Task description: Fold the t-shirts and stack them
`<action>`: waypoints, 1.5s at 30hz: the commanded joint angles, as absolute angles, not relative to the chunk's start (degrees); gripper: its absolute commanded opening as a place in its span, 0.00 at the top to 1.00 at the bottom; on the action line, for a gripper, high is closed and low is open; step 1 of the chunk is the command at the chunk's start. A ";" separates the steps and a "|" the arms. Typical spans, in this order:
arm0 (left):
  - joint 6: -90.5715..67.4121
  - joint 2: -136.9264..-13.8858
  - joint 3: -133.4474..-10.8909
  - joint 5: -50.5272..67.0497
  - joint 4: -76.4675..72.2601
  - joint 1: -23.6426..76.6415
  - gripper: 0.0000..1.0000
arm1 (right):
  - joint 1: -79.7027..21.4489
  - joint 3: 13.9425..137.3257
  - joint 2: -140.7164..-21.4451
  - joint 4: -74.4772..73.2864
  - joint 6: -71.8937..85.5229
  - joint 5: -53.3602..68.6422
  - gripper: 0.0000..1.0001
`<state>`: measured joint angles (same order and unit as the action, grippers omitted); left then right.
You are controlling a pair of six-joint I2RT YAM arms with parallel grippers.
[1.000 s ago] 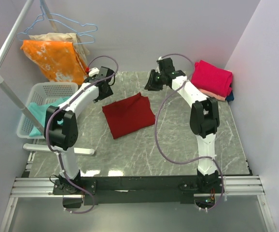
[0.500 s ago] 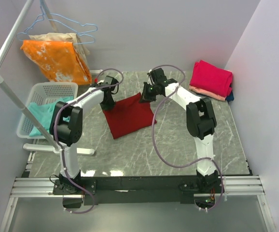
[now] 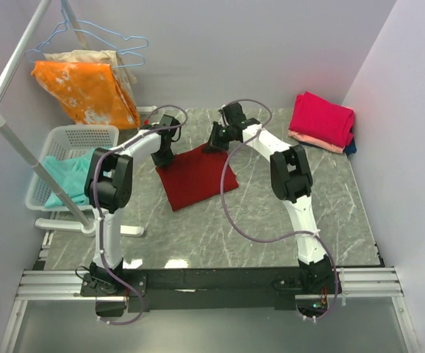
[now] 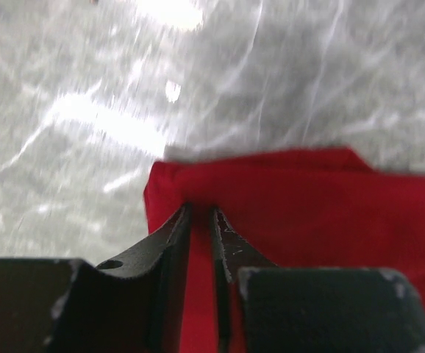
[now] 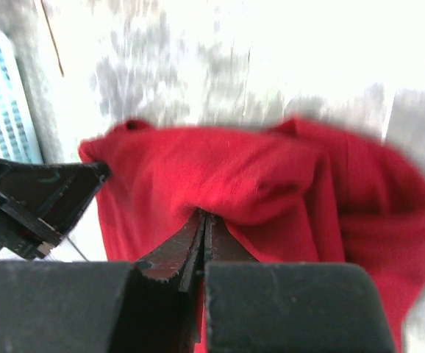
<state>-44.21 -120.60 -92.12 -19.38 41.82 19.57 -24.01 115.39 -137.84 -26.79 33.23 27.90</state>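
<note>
A grey marbled worktop [image 3: 271, 220] with white veins carries the scene, and pale lilac walls [image 3: 271, 44] close it in on the far, left and right sides. Off its left edge, near the far-left corner, stands a white slatted plastic basket [image 3: 73, 136]. A white pole [image 3: 10, 62] slants up over the basket. Beyond the far-left corner, thin blue wire hangers [image 3: 117, 40] hang from a rack, with a mottled orange cloth [image 3: 87, 92] draped below them and a beige cloth [image 3: 87, 56] showing just behind its upper edge. Along the near edge lies a black board [image 3: 212, 279], and at both ends of it a silver aluminium rail [image 3: 51, 283].
</note>
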 commanded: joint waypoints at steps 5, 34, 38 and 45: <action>-44.12 -124.45 -97.64 -21.97 43.68 18.54 0.77 | -20.57 120.74 -143.77 -20.83 41.56 27.77 1.00; -33.49 -105.21 -88.53 -7.66 37.97 16.77 0.63 | -20.38 97.56 -116.20 -26.53 31.65 22.68 1.00; -34.97 -102.57 -82.10 -5.38 38.23 20.56 0.64 | -23.29 98.17 -116.19 -30.40 28.40 22.32 1.00; -38.41 -100.98 -72.78 -4.75 36.21 25.40 0.64 | -25.57 96.86 -120.32 -31.83 26.81 25.75 0.90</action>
